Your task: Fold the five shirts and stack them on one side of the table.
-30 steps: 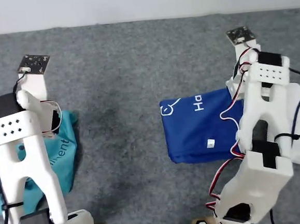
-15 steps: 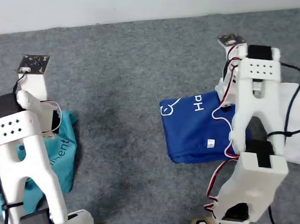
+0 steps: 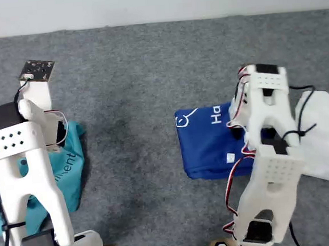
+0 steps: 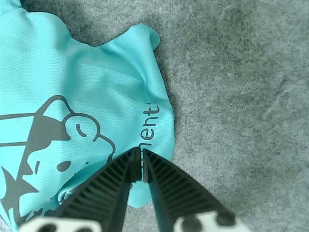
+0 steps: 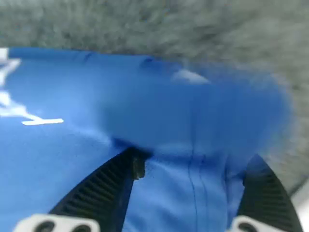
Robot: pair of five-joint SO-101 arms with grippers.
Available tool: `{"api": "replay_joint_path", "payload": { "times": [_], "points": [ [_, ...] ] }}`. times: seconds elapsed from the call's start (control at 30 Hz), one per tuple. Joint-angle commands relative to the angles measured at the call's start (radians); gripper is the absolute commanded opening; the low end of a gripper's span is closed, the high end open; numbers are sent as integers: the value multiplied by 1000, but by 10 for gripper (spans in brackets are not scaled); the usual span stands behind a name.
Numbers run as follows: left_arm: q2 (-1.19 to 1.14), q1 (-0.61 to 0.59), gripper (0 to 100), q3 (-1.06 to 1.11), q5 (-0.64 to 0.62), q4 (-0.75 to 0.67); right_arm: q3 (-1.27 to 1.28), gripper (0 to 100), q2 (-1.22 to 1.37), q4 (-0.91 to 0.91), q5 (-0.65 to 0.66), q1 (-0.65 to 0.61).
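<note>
A teal shirt (image 3: 72, 171) lies bunched at the table's left edge, under the left arm (image 3: 18, 151). In the left wrist view my left gripper (image 4: 142, 166) is shut, its tips well above the printed teal shirt (image 4: 72, 96) near its hem. Right of the middle lies a blue shirt (image 3: 209, 148), folded to a rectangle, with the right arm (image 3: 266, 109) over its right part. My right gripper (image 5: 193, 166) is open and low on the blue shirt (image 5: 96, 92), with blue cloth between the fingers (image 5: 123, 176). A white shirt (image 3: 328, 138) lies beside the blue one at the right edge.
Grey felt (image 3: 138, 74) covers the table, bare in the middle and along the back. A pale wall (image 3: 155, 4) borders the far edge. Both arm bases stand at the near edge.
The right arm has swung left and drawn in over the blue shirt's right part. The left arm and the teal shirt have not moved.
</note>
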State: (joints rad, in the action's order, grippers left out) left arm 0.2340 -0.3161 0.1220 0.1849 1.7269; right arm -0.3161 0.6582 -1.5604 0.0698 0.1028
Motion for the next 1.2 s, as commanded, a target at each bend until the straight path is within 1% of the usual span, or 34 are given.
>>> {"api": "replay_joint_path", "payload": {
  "times": [0.0, 0.03, 0.2, 0.27, 0.3, 0.43, 0.5, 0.57, 0.73, 0.77, 0.83, 1.0, 1.1, 1.17],
  "points": [
    [40, -6, 15, -4, 9, -9, -51, 308, 25, -5, -11, -48],
    [40, -6, 15, -4, 9, -9, -51, 272, 35, -4, -8, -59],
    [40, -11, 15, -4, 9, -9, -52, 2, 45, 4, -6, -79],
    [41, -12, 15, -4, 9, -8, -52, 24, 42, -7, -2, -73],
    [41, -12, 15, -4, 9, -2, -52, 10, 33, -10, 21, -73],
    [43, -12, 15, -4, 9, 5, -51, 9, -41, -68, 149, -81],
    [43, -12, 15, -4, 9, 5, -51, 9, -87, -73, 244, -74],
    [43, -12, 15, -4, 9, 5, -52, 9, -119, -59, 388, -53],
    [46, -12, 15, -2, 9, 15, -52, 9, -136, 38, 853, -10],
    [43, -12, 15, -2, 9, 18, -52, 10, -137, 54, 927, -8],
    [41, -12, 15, -2, 9, 18, -52, 9, -140, 96, 1026, -10],
    [40, -6, 15, -2, 9, 17, -123, 9, -131, 225, 1191, -25],
    [40, -6, 15, -2, 9, 17, -130, 9, -131, 300, 1211, -62],
    [40, -6, 15, -2, 9, 17, -132, 12, -133, 317, 1211, -82]
  ]
}}
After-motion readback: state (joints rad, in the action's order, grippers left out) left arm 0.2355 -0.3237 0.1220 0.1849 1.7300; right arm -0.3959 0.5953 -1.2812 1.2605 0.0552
